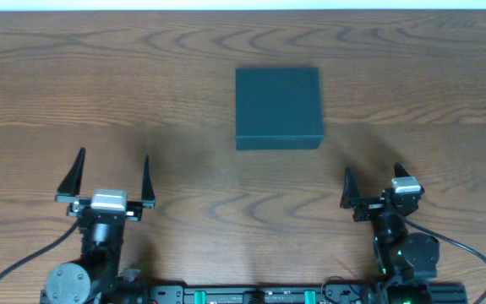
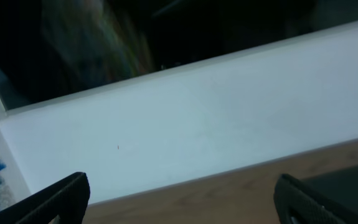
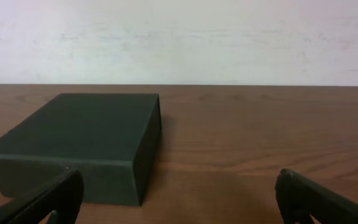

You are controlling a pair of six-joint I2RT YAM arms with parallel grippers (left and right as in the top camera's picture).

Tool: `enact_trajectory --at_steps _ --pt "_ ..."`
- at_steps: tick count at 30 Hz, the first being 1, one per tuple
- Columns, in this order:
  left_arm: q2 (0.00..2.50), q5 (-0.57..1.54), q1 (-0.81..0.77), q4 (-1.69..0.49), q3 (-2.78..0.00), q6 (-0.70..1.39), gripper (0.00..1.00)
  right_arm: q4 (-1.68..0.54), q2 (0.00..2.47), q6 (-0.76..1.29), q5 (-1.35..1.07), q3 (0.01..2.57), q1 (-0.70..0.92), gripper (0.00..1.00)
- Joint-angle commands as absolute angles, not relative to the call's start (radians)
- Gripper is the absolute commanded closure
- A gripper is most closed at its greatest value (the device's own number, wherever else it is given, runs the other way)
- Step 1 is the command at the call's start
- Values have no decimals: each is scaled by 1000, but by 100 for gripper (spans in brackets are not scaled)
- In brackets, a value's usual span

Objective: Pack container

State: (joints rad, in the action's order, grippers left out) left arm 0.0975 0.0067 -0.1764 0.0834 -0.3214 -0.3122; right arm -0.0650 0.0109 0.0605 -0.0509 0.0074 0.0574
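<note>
Sitting closed on the table (image 1: 57,84), the box (image 1: 278,108) lies at ten o'clock from my right gripper (image 1: 374,173), two o'clock from my farther left gripper (image 1: 113,160); both gape wide, empty.

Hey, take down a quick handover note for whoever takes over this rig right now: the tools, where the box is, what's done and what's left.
Tools: the left tool and the right tool are both open and empty, on the robot's side of the table.
Things: the container sits mid-table with its lid down, nearer the right tool. Neither tool touches it.
Done: nothing that shows.
Left: open the container, load it and close it. No items to pack are in view.
</note>
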Motion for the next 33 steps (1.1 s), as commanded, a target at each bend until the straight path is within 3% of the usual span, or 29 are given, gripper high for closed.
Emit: enact_trajectory --at_steps 1,3,9,11,22,27,33 --pt "40 47 -138 112 -251 -295 5 -71 5 73 -46 6 64 1" --pt "13 17 -116 119 -203 -234 5 -71 5 73 -46 6 64 1" --pt "3 -11 -110 417 -7 -221 5 -71 5 73 -46 6 64 1" --pt "3 -24 -109 411 -4 -225 5 -71 5 73 -46 6 64 1" --pt "3 1 -53 96 -4 -184 5 -71 5 73 -46 6 64 1" --pt "3 1 -52 -83 -4 -44 5 -71 5 73 -46 6 64 1" --pt "5 11 -53 -78 -4 -38 5 -71 5 73 -46 6 64 1"
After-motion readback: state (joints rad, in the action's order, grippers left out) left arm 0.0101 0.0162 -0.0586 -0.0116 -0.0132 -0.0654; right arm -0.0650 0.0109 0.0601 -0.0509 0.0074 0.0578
